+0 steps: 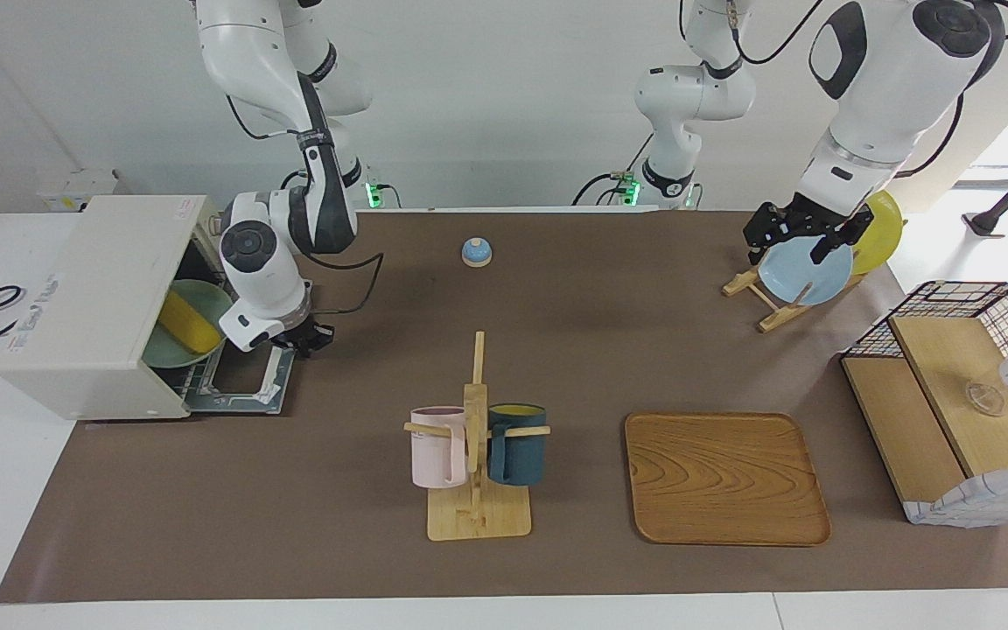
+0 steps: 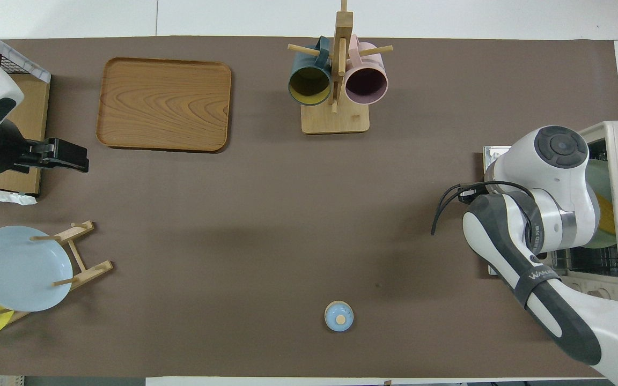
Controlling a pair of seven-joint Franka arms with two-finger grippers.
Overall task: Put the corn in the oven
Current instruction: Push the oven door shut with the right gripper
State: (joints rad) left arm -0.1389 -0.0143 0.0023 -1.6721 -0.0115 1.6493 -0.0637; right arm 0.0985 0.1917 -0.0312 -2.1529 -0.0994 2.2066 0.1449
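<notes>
Where the oven (image 1: 88,306) stands open at the left edge of the facing view, the corn (image 1: 189,322) lies inside it on a pale green plate (image 1: 198,302) resting on the wire rack. The oven's door (image 1: 241,389) is folded down flat onto the table. The right gripper (image 1: 307,337) hangs just above that lowered door, close to the plate's rim; whether its fingers are apart or together cannot be told. In the overhead view the right arm's wrist covers most of the oven mouth at the right edge. The left gripper (image 1: 806,234), at the upper right of the facing view, sits high over the table beside a wooden shelf, fingers spread and empty. At lower centre are a mug stand (image 1: 476,455) and a wooden tray (image 1: 725,478).
</notes>
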